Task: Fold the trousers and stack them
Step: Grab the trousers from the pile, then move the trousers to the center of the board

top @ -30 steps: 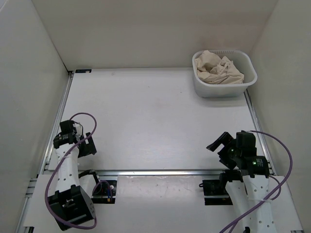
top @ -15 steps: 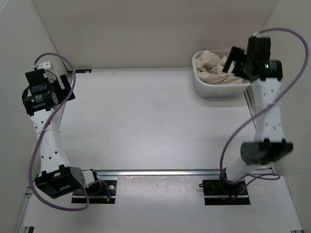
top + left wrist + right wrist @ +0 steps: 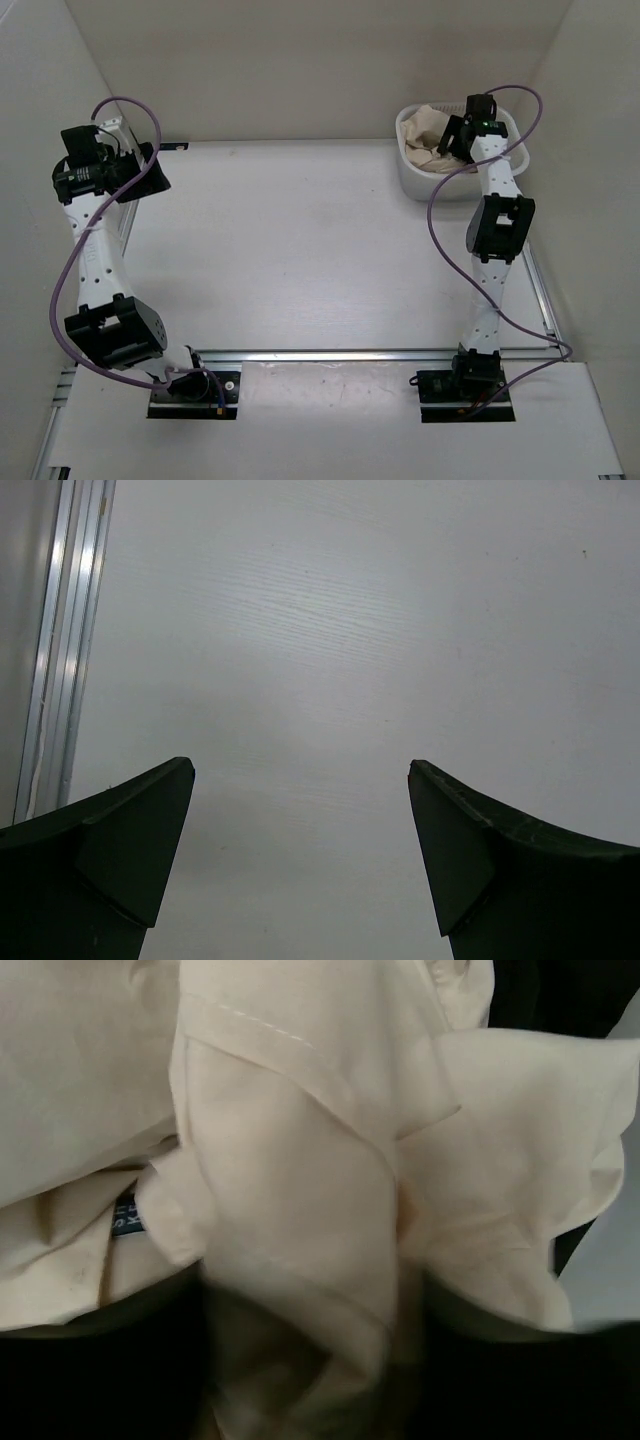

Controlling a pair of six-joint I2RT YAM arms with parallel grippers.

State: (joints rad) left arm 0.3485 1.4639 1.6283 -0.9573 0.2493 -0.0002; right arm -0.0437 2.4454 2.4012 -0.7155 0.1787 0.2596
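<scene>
The light beige trousers (image 3: 428,140) lie crumpled in a white basket (image 3: 420,186) at the table's far right. My right gripper (image 3: 456,140) reaches down into the basket and presses into the cloth. In the right wrist view the trousers (image 3: 300,1140) fill the frame, and a thick fold sits between the dark fingers of the right gripper (image 3: 315,1360), which stand wide apart. My left gripper (image 3: 138,178) hangs over the table's far left edge. In the left wrist view the left gripper (image 3: 300,775) is open and empty above the bare white table.
An aluminium rail (image 3: 55,680) runs along the table's left edge, next to the left gripper. White walls close in the table at the back and on both sides. The basket stands against the right wall.
Both arms have risen from their folded rest pose and reached out. The right arm swung to the basket and lowered its gripper onto the trousers. The left arm moved to the far left.
</scene>
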